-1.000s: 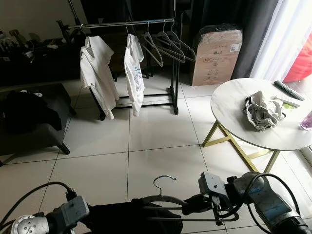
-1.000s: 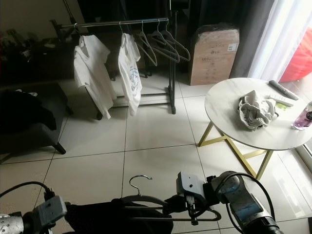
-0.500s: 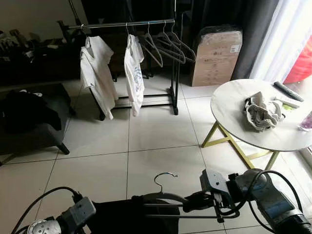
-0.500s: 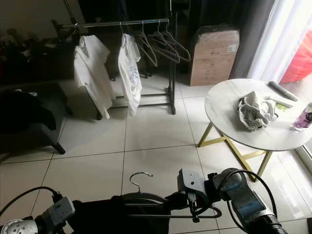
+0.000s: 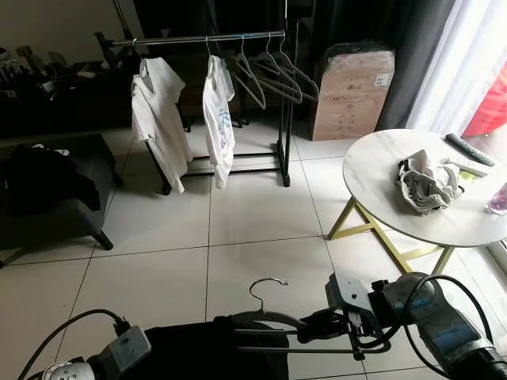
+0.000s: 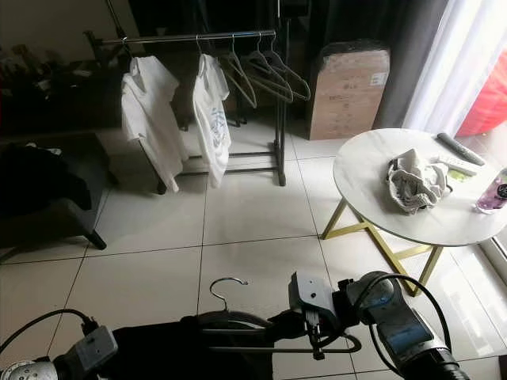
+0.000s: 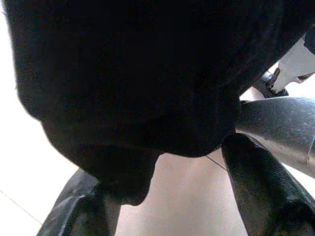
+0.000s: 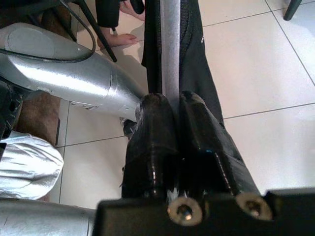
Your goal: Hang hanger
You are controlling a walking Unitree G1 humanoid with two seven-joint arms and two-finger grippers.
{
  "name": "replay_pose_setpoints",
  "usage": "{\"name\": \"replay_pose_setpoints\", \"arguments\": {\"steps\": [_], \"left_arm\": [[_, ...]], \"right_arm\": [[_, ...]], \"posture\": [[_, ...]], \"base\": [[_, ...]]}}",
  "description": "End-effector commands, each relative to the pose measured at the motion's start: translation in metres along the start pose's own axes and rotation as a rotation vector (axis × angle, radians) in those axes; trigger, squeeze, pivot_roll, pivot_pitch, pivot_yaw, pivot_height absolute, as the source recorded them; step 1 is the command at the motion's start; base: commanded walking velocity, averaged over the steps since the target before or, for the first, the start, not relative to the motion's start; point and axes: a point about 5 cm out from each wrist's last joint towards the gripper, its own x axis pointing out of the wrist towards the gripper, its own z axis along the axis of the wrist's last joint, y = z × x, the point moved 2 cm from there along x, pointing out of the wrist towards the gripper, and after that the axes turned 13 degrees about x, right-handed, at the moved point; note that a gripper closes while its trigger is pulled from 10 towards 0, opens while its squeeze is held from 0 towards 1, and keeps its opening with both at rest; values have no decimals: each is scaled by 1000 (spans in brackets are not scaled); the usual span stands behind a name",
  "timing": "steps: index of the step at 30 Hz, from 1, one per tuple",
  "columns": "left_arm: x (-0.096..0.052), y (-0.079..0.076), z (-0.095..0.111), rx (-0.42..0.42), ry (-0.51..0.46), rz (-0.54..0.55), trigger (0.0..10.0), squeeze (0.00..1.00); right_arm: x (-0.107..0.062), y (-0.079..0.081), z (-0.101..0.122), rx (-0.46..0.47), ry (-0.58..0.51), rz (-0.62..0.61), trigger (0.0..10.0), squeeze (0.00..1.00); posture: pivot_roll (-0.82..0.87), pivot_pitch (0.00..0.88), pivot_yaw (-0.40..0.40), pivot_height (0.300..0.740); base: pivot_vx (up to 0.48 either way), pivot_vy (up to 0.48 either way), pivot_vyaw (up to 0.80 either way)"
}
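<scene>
A grey hanger (image 5: 268, 320) with a metal hook lies level, low in front of me, with a black garment (image 5: 198, 356) draped on it. My right gripper (image 8: 167, 101) is shut on the hanger's shoulder bar, also seen from above (image 5: 321, 324). My left gripper (image 7: 172, 167) is under the garment's other end, its fingers (image 7: 251, 187) apart with black cloth hanging between and over them. Across the tiled floor stands the clothes rack (image 5: 198, 37), carrying two white shirts (image 5: 158, 111) and several empty hangers (image 5: 273, 71).
A round white table (image 5: 380, 190) on gold legs stands at the right, with a crumpled cloth (image 5: 428, 182) and a remote on it. A cardboard box (image 5: 352, 91) sits beside the rack. A dark bench (image 5: 55, 214) with black clothes is at the left. A person's bare foot (image 8: 125, 39) is near.
The hanger's hook has risen slightly. My left wrist has sunk nearer the picture's lower edge. The right gripper keeps its hold.
</scene>
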Motion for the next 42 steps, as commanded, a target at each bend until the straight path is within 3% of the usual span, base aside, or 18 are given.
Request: {"name": "replay_pose_setpoints", "arguments": {"steps": [1, 18, 42], "left_arm": [[1, -7, -5, 7, 21, -23, 0, 0], [5, -7, -3, 31, 17, -24, 0, 0], [8, 6, 4, 42, 1, 91, 0, 0]], "right_arm": [[-2, 2, 11, -34, -46, 5, 0, 0], [0, 2, 11, -27, -50, 7, 0, 0], [1, 2, 10, -12, -52, 3, 0, 0]], "posture": [[52, 146, 26, 740], [53, 159, 26, 740], [47, 155, 24, 740]], "base": [[0, 0, 0], [0, 0, 0], [0, 0, 0]]}}
